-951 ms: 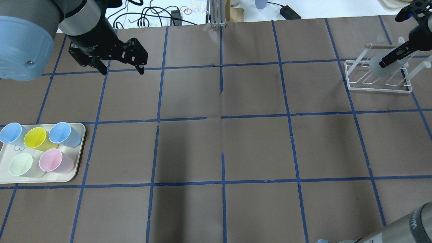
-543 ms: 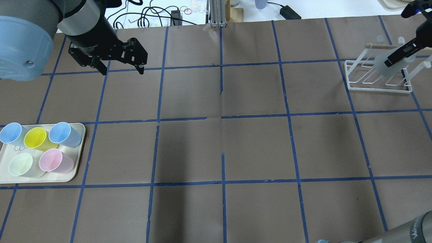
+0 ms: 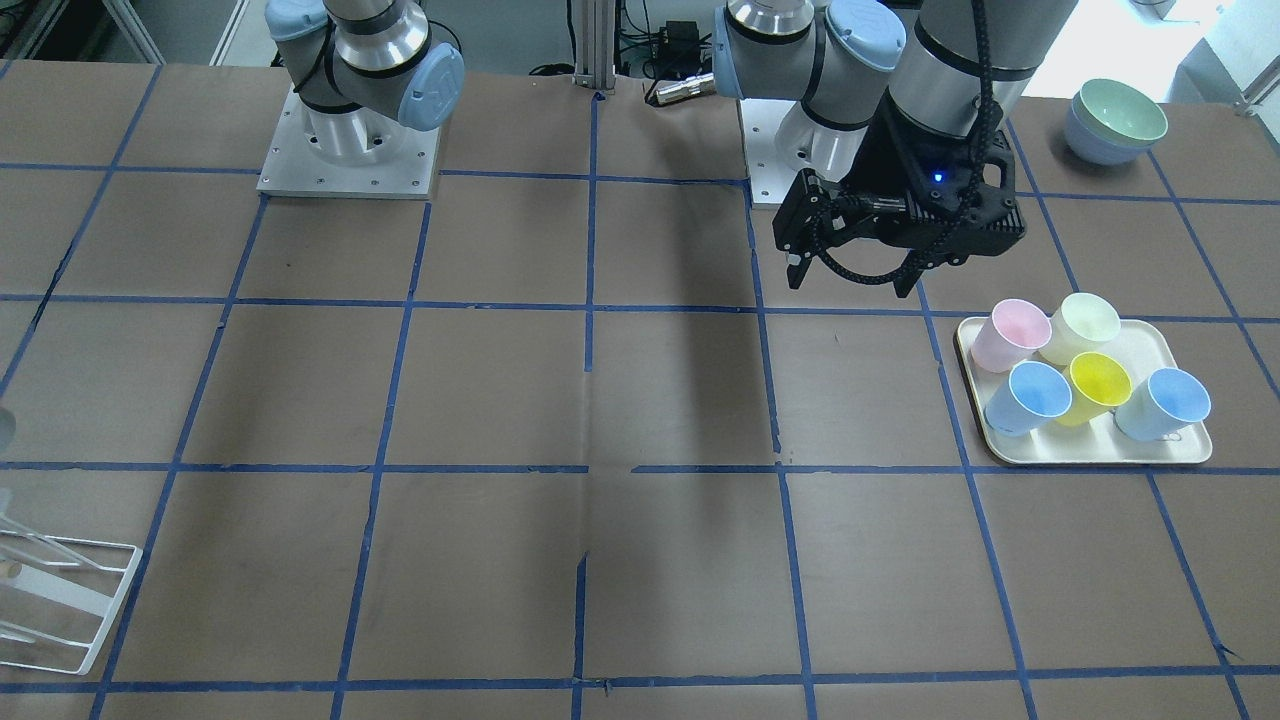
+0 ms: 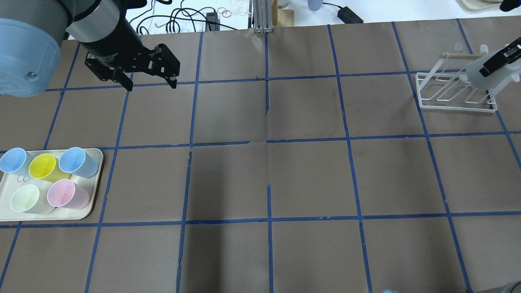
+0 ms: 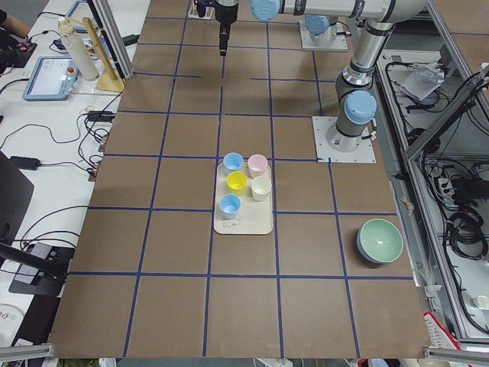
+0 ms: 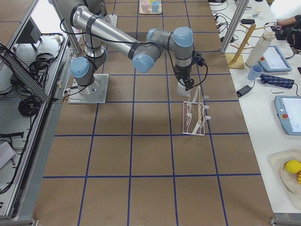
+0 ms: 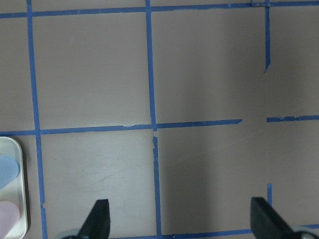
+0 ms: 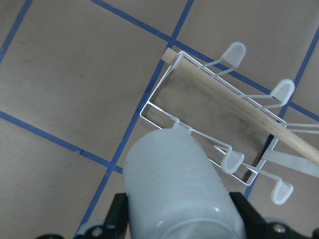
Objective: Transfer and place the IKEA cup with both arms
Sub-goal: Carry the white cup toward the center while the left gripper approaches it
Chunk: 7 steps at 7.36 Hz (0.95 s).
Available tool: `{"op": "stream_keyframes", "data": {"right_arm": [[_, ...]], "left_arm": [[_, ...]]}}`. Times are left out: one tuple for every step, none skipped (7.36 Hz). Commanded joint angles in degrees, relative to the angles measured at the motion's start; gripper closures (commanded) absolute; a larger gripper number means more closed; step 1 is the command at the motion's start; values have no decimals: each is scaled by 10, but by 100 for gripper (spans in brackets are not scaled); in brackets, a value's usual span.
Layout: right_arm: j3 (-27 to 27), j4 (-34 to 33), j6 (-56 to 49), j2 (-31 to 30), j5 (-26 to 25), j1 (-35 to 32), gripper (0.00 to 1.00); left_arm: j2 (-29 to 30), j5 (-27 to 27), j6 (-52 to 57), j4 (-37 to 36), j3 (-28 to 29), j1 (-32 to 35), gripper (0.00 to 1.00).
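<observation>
The pale grey IKEA cup (image 4: pixel 480 79) is held in my right gripper (image 4: pixel 494 65), which is shut on it. The cup hangs over the right end of the white wire rack (image 4: pixel 447 106). In the right wrist view the cup (image 8: pixel 182 189) fills the lower middle between the fingers, with the rack (image 8: pixel 159 107) and its wooden rod above and to the right of it. The exterior right view shows the cup (image 6: pixel 181 89) just beside the rack (image 6: pixel 195 115). My left gripper (image 4: pixel 151 84) is open and empty above the table at the far left; it also shows in the front view (image 3: pixel 850 285).
A cream tray (image 4: pixel 93 203) at the left edge holds several coloured cups: two light blue, a yellow, a pink and a pale green-cream. It also shows in the front view (image 3: pixel 1190 455). Stacked bowls (image 3: pixel 1115 120) stand near the left arm's base.
My right gripper has carried the grey cup to the right along the rack, toward its right end. The left gripper has barely shifted and stays open.
</observation>
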<state>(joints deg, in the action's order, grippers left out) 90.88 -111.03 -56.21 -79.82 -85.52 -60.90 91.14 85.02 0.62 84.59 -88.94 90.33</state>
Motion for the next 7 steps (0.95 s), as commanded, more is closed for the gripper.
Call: {"op": "stream_keyframes", "data": {"right_arm": [[1, 56, 8, -26, 59, -44, 60], [2, 69, 9, -26, 82, -76, 61], [2, 89, 43, -26, 139, -112, 63], [5, 90, 99, -25, 191, -156, 65], [5, 88, 178, -21, 254, -202, 67], [7, 89, 255, -21, 323, -234, 67], [10, 100, 296, -20, 409, -243, 69]], "left_arm": [[0, -61, 7, 12, -2, -28, 0], [-2, -90, 39, 23, -11, -46, 0], [-5, -120, 76, 30, -24, -71, 0], [-9, -176, 123, 50, -40, -101, 0], [-12, -231, 153, 61, -63, -133, 0], [-18, -289, 158, 65, -92, -142, 0], [-23, -349, 158, 64, -120, -144, 0]]}}
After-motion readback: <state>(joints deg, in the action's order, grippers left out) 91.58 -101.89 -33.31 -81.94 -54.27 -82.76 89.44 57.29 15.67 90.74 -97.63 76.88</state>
